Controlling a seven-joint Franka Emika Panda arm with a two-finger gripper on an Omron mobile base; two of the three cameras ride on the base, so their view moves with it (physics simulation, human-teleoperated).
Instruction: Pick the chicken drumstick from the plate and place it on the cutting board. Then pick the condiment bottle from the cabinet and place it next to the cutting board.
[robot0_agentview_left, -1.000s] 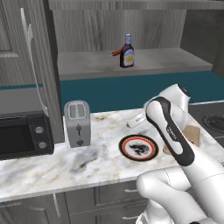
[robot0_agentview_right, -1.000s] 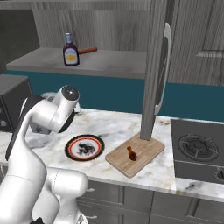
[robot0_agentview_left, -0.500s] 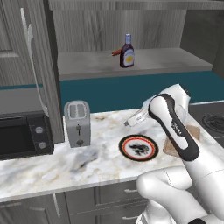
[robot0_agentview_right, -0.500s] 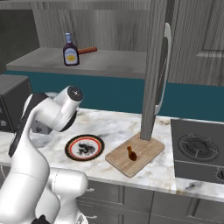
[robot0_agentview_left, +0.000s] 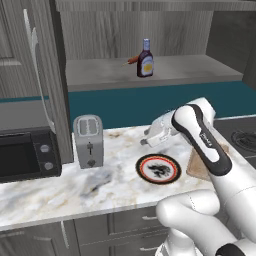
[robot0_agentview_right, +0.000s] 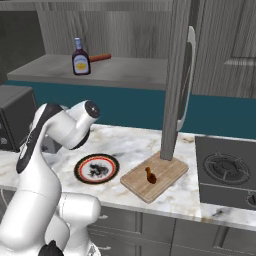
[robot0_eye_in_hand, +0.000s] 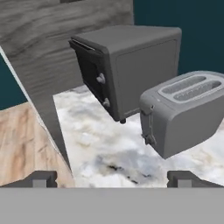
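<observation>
The chicken drumstick (robot0_agentview_right: 150, 175) lies on the tan cutting board (robot0_agentview_right: 167, 169), to the right of the round plate (robot0_agentview_right: 80, 169) with the black-and-red rim. In the left base view the plate (robot0_agentview_left: 142, 169) sits in front of my arm, which hides most of the cutting board (robot0_agentview_left: 199, 169). The condiment bottle (robot0_agentview_left: 145, 59) (robot0_agentview_right: 80, 57) stands upright on the cabinet shelf (robot0_agentview_left: 100, 75) (robot0_agentview_right: 130, 70). My gripper (robot0_agentview_left: 144, 139) (robot0_eye_in_hand: 112, 179) hangs open above the counter left of the plate, facing the toaster, with nothing between its fingers.
A grey toaster (robot0_agentview_left: 88, 141) (robot0_eye_in_hand: 188, 113) and a dark microwave (robot0_agentview_left: 25, 155) (robot0_eye_in_hand: 127, 65) stand at the left. A thin red stick (robot0_agentview_left: 131, 61) (robot0_agentview_right: 100, 57) lies beside the bottle. An open cabinet door (robot0_agentview_right: 180, 85) hangs over the board. A stove (robot0_agentview_right: 230, 170) is at the right.
The arm's upper joint has risen a little and the hand has turned out toward the toaster. The jaws stayed open. The drumstick and bottle have not moved.
</observation>
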